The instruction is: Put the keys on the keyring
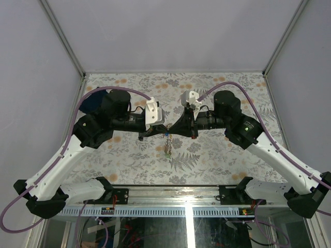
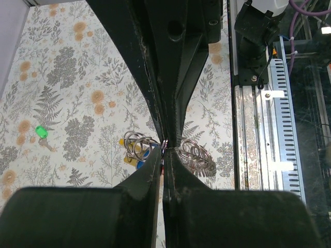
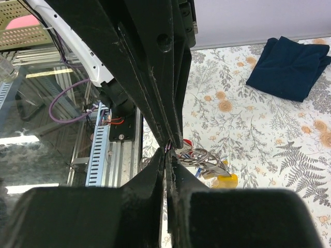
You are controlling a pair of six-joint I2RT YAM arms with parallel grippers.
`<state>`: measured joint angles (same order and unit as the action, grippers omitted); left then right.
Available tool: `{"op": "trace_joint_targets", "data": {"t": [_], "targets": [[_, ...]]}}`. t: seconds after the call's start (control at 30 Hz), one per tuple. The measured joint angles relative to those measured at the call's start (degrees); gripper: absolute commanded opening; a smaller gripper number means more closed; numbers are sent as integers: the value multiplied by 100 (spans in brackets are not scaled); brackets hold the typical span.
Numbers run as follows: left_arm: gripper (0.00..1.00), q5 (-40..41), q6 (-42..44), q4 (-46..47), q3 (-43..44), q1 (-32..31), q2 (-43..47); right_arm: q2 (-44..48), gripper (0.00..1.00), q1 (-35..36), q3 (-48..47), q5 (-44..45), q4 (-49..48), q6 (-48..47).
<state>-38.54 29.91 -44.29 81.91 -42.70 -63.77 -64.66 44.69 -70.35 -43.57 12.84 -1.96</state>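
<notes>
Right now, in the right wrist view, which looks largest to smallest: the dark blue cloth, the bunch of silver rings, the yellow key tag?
1. dark blue cloth, largest even though it lies farthest from the camera
2. silver rings
3. yellow key tag, only partly visible

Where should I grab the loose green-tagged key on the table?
By the green tag, from straight above, probably. The key lies flat and alone on the table; its thin blade hugs the surface, while the chunkier tag offers sides to pinch.
</notes>
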Motion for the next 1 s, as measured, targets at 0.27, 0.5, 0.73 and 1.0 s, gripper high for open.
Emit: {"op": "trace_joint_targets", "data": {"t": [0.27, 0.5, 0.73, 1.0], "targets": [[23, -66, -72, 291, -96, -2, 271, 210, 0, 2, 39, 2, -162, -11], [26, -345, -450, 1244, -688, -2, 1032, 776, 0, -2, 280, -151, -603, 61], [28, -520, -1182, 2533, -1432, -2, 1440, 999, 0, -2, 380, -468, -1150, 258], [28, -730, -1967, 3781, -1845, -2, 1541, 999, 0, -2, 380, -693, -1416, 417]]}}
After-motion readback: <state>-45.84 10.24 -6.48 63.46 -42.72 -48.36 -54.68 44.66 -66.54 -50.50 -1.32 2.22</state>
